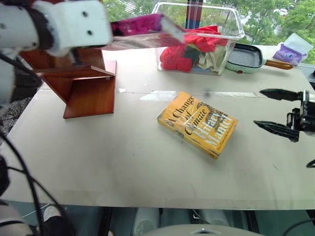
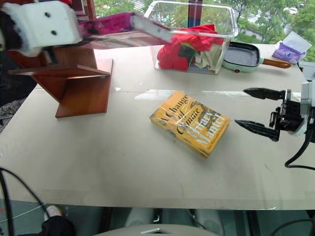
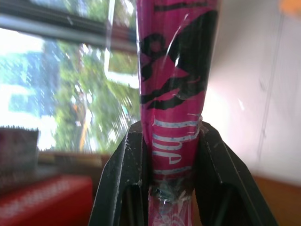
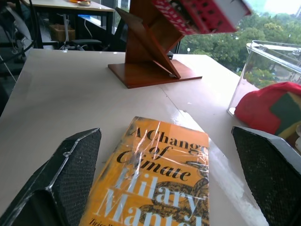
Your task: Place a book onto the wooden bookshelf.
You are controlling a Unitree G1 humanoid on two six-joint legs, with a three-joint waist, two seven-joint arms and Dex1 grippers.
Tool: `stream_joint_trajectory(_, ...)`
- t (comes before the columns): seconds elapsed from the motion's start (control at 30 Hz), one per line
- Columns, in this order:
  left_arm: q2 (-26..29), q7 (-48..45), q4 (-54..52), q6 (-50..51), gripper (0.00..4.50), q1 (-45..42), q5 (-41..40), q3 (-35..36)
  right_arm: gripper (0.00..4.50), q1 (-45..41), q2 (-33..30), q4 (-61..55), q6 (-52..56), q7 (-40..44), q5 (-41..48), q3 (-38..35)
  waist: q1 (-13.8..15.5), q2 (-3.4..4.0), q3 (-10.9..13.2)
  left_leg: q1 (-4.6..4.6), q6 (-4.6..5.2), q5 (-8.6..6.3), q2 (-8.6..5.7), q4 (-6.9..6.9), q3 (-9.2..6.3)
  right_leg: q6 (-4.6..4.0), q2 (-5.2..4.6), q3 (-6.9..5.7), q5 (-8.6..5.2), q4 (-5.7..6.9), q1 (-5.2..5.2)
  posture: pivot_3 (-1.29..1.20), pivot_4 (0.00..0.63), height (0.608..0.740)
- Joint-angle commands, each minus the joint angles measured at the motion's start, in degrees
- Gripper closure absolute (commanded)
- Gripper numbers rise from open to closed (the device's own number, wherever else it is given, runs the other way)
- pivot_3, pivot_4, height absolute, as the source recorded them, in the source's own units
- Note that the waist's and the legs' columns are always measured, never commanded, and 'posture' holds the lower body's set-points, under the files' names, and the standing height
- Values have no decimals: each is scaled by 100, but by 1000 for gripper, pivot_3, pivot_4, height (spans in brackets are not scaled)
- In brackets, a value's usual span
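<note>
The left wrist view shows the left gripper (image 3: 176, 155) with its jaws clenched on the spine of the pink book (image 3: 176, 70); the head views show that book held up in the air, beside the wooden bookshelf (image 1: 88, 86). The right gripper (image 2: 261, 110) hangs beside the yellow book (image 2: 191, 123) with jaws spread wide and nothing between them. On the counter (image 1: 123, 162) behind stand a clear bin (image 1: 216, 29) of red cloth and a small green pan (image 1: 244, 58).
</note>
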Motion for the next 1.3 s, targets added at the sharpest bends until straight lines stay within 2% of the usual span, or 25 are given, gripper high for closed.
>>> stream_joint_trajectory(0.03,597,-211,264,46,3841,211,532,354,0,-378,78,225,-113,-43,217,-160,-5,2,1,-2,0,0,0,0,1,0,0,1,0,1,-2,0,150,714)
stream_joint_trajectory(0.17,830,-215,475,73,3841,661,842,436,0,-693,146,493,-182,48,231,-158,61,1,2,-18,0,0,2,2,4,0,-3,-1,0,9,-20,0,150,714)
stream_joint_trajectory(0.33,671,-24,934,-278,3841,1197,1050,516,0,-693,149,519,-240,163,217,-159,79,0,2,-51,0,0,2,20,7,0,-11,-8,1,8,-40,0,150,714)
stream_joint_trajectory(0.47,599,130,1309,-536,3841,1248,1352,456,0,-514,126,352,-199,159,284,-258,2,0,2,-50,0,0,5,16,10,0,-4,-4,1,14,-48,0,150,714)
stream_joint_trajectory(0.6,293,268,1731,-1040,3841,1102,1491,384,0,-350,117,195,-158,61,348,-338,-66,1,2,-48,0,0,7,10,8,-1,-1,-4,2,22,-53,0,150,714)
stream_joint_trajectory(0.67,108,383,1985,-1461,2814,1097,1367,470,0,-146,114,-11,-85,-27,390,-390,-75,2,1,-47,0,1,6,12,11,-1,-2,-1,3,25,-53,0,150,714)
stream_joint_trajectory(0.7,55,532,2056,-1793,2714,1104,1304,562,0,-74,115,-120,-51,-82,411,-404,-49,4,0,-45,1,0,6,13,12,-1,-3,-1,3,27,-51,0,150,714)
stream_joint_trajectory(0.8,-2,654,2163,-2283,1414,1140,1114,856,0,26,105,-328,12,-260,457,-414,-15,3,0,-46,0,1,7,20,10,-1,-4,-3,3,33,-51,0,150,714)
stream_joint_trajectory(0.83,-27,500,2119,-2257,1020,1174,871,1012,0,43,98,-372,30,-301,468,-418,-15,3,0,-46,1,1,6,23,13,0,-6,-2,3,32,-50,0,150,714)
stream_joint_trajectory(0.9,-37,168,1949,-2171,1020,1246,327,1365,0,66,83,-451,73,-379,479,-424,-13,2,-1,-49,0,1,5,26,21,1,-10,2,4,27,-50,0,150,714)
stream_joint_trajectory(1.1,126,-959,1155,-207,1020,1032,-1384,2122,0,87,-40,-517,233,-533,491,-458,22,1,0,-63,-12,7,6,25,19,2,-10,-7,3,23,-56,0,150,714)
stream_joint_trajectory(1.17,217,-1257,707,771,1020,972,-2147,2333,0,83,-87,-520,279,-555,500,-457,25,1,0,-63,-11,7,7,24,16,2,-9,-9,3,23,-56,0,150,714)
stream_joint_trajectory(1.3,-39,-1143,-113,2465,1020,497,-3708,2563,0,116,-162,-549,374,-580,535,-517,44,0,0,-62,-1,2,6,27,11,3,-9,-10,2,27,-54,0,150,714)
